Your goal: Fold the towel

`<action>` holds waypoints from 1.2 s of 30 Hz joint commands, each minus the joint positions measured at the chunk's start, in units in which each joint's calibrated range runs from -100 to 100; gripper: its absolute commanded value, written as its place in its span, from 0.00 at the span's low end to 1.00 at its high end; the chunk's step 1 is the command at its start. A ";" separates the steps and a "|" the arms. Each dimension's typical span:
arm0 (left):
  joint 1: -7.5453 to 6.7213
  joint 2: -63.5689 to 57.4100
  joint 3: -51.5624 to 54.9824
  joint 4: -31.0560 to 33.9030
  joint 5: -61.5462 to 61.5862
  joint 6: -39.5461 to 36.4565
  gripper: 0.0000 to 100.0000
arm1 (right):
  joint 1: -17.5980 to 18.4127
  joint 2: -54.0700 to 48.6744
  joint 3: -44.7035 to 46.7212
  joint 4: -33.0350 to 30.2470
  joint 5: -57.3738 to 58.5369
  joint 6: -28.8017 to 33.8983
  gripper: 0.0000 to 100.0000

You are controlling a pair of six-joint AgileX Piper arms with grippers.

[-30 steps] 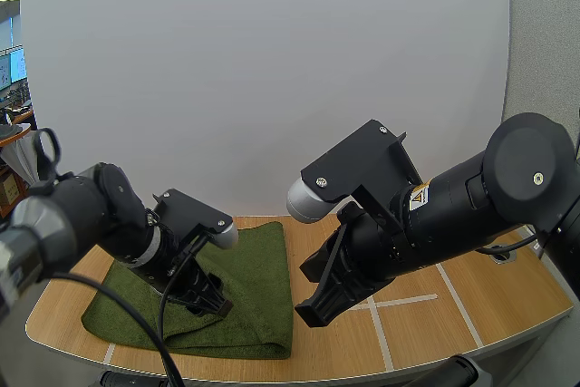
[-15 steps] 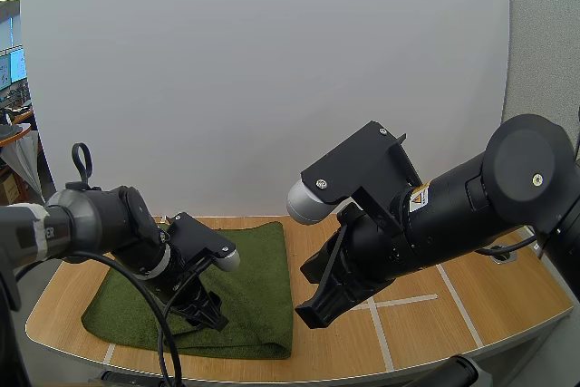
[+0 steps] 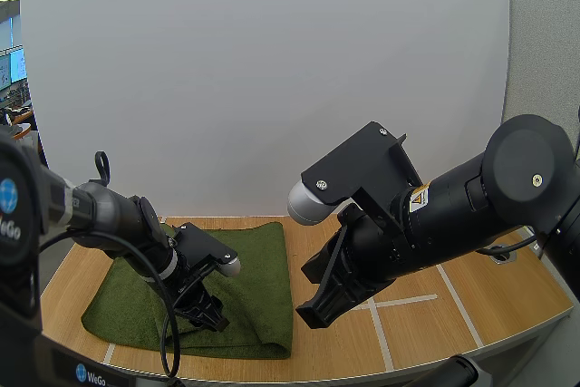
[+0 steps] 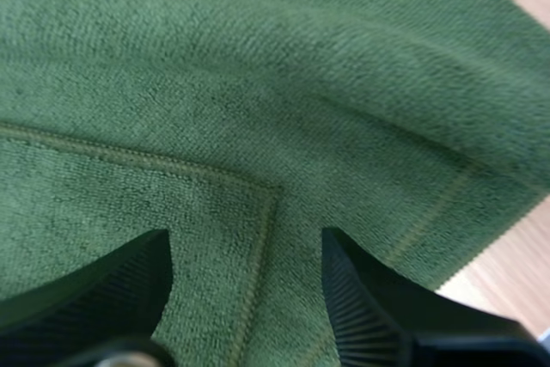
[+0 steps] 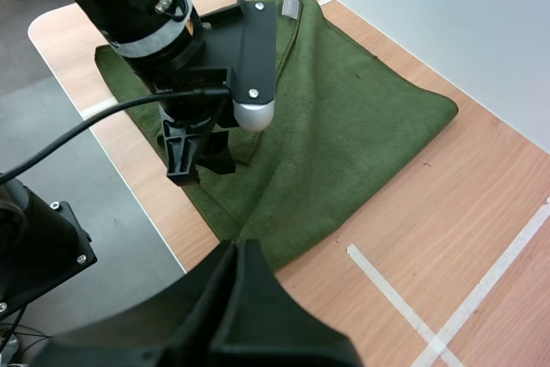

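Two parted left gripper (image 4: 245, 251) fingers (image 4: 129, 285) flank a hem corner (image 4: 273, 186) on the towel (image 4: 258, 66).

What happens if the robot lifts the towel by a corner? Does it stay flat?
Probably not: the towel lies doubled over with soft ridges, so it should flop and hang. Its fuzzy pile looks grippy, so it likely won't slip from the ribbed fingers of the left end effector. Pushed, it would probably bunch, like the ridge beside its hem.
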 commanded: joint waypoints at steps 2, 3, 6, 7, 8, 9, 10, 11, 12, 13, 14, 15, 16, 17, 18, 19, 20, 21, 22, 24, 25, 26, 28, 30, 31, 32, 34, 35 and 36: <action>-0.23 3.46 -0.26 -3.65 -3.33 2.48 0.86 | -0.16 -0.53 -0.16 -0.52 0.03 0.41 0.00; -0.23 3.82 -0.49 -4.11 -3.33 2.83 0.87 | -0.16 -0.53 -0.16 -0.52 0.03 0.41 0.00; -0.23 4.27 -1.63 -4.50 -3.33 2.91 0.89 | -0.16 -0.53 -0.16 -0.63 0.03 0.41 0.00; -0.23 4.38 -2.15 -5.18 -3.13 3.01 0.89 | -0.16 -0.53 -0.16 -0.63 0.03 0.41 0.00; -0.23 4.50 -2.82 -5.96 -2.69 3.29 0.89 | -0.16 -0.53 -0.16 -0.63 0.03 0.41 0.00; -0.52 4.50 -2.95 -6.13 -2.69 3.45 0.89 | -0.16 -0.53 -0.16 -0.63 0.03 0.41 0.00; -0.96 4.50 -3.07 -6.00 -2.94 3.45 0.89 | -0.16 -0.53 -0.16 -0.63 0.03 0.41 0.00; -1.51 4.50 -3.07 -6.00 -3.48 3.45 0.89 | -0.16 -0.53 -0.16 -0.63 0.03 0.41 0.00; -2.08 4.50 -3.07 -6.00 -4.34 3.45 0.89 | -0.16 -0.53 -0.16 -0.63 0.03 0.41 0.00; -2.51 4.65 -3.07 -5.87 -4.96 3.32 0.89 | -0.16 -0.53 -0.16 -0.63 0.03 0.41 0.00; -2.99 5.06 -3.07 -5.49 -6.61 2.97 0.89 | -0.16 -0.53 -0.16 -0.63 0.03 0.41 0.00; -3.24 5.60 -3.07 -5.08 -7.49 2.33 0.89 | -0.16 -0.53 -0.16 -0.63 0.03 0.41 0.00; -3.33 6.22 -3.11 -4.36 -7.96 1.62 0.89 | -0.16 -0.53 -0.16 -0.63 0.03 0.41 0.00; -3.33 6.74 -3.22 -3.70 -7.96 1.50 0.89 | -0.16 -0.53 -0.16 -0.63 0.03 0.41 0.00; -3.33 7.65 -3.22 -2.98 -7.96 0.77 0.89 | -0.16 -0.53 -0.16 -0.63 0.03 0.41 0.00; -3.33 8.19 -3.22 -2.32 -7.96 0.41 0.89 | -0.16 -0.53 -0.16 -0.63 0.03 0.41 0.00; -3.33 8.83 -3.22 -2.31 -7.96 0.41 0.89 | -0.16 -0.53 -0.16 -0.63 0.03 0.41 0.00; -3.33 9.36 -3.22 -2.31 -7.96 0.41 0.89 | -0.16 -0.53 -0.16 -0.63 0.03 0.41 0.00; -3.33 9.69 -3.22 -2.31 -7.96 0.41 0.89 | -0.16 -0.53 -0.16 -0.63 0.03 0.41 0.00; -3.33 9.66 -3.22 -2.21 -8.64 0.41 0.89 | -0.16 -0.53 -0.16 -0.63 0.03 0.41 0.00; -3.33 9.66 -3.22 -2.21 -8.64 0.41 0.89 | -0.16 -0.53 -0.16 -0.63 0.03 0.41 0.00; -3.33 9.66 -3.22 -2.07 -8.64 0.41 0.89 | -0.16 -0.53 -0.16 -0.63 0.03 0.41 0.00; -3.33 9.66 -3.22 -2.07 -8.49 0.41 0.89 | -0.16 -0.53 -0.16 -0.63 0.03 0.41 0.00; -3.33 9.66 -3.22 -2.07 -8.49 0.41 0.88 | -0.16 -0.53 -0.16 -0.63 0.03 0.41 0.00; -3.33 9.66 -3.22 -2.07 -8.49 0.41 0.86 | -0.16 -0.53 -0.16 -0.63 0.03 0.41 0.00; -3.33 9.66 -3.22 -1.96 -8.49 0.41 0.85 | -0.16 -0.53 -0.16 -0.63 0.03 0.41 0.00; -3.33 9.66 -3.22 -1.97 -8.49 0.41 0.77 | -0.16 -0.53 -0.16 -0.63 0.03 0.41 0.00; -3.33 9.66 -3.22 -1.81 -8.49 0.41 0.74 | -0.16 -0.53 -0.16 -0.63 0.03 0.41 0.00; -3.33 9.66 -3.22 -1.47 -8.49 0.29 0.69 | -0.16 -0.53 -0.16 -0.63 0.03 0.41 0.00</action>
